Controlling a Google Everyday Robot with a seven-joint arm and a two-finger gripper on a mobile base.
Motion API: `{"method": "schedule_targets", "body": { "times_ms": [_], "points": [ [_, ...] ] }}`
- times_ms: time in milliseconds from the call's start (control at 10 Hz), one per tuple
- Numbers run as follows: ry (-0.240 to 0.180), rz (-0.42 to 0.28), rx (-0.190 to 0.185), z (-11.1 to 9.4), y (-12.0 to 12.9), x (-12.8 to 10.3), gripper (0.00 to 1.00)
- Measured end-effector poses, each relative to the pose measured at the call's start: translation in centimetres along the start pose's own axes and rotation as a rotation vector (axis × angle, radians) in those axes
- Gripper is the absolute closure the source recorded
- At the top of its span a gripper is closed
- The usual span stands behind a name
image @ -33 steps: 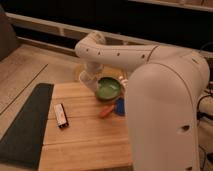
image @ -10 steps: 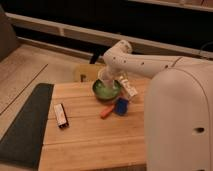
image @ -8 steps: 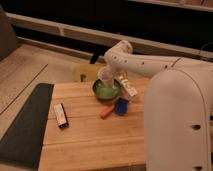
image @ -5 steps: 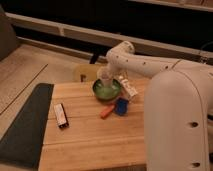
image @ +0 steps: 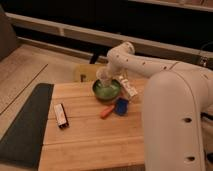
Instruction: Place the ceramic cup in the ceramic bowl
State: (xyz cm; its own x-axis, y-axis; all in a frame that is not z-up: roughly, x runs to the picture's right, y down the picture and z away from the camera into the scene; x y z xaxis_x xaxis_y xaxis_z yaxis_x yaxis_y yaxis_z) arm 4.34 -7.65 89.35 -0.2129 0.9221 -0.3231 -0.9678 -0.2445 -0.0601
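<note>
Gripper (image: 106,75) clamped on ceramic cup (image: 104,77) over ceramic bowl (image: 106,91); no legible writing.

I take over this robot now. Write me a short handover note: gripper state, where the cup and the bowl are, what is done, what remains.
Gripper: shut on the small pale off-white ceramic cup, positioned over the bowl at the far side of the wooden table.
Round green ceramic bowl: on the table, next to a small blue object and an orange one.
Done: cup grasped and brought above the bowl.
Left: lower the cup into the bowl, release it, withdraw the arm. Whether the cup touches the bowl already cannot be told.
</note>
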Motion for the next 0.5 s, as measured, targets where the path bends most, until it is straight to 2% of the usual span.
{"method": "schedule_targets", "body": {
  "times_ms": [500],
  "points": [
    [0.024, 0.011, -0.024, 1.4, 0.4, -0.7, 1.0]
  ]
}}
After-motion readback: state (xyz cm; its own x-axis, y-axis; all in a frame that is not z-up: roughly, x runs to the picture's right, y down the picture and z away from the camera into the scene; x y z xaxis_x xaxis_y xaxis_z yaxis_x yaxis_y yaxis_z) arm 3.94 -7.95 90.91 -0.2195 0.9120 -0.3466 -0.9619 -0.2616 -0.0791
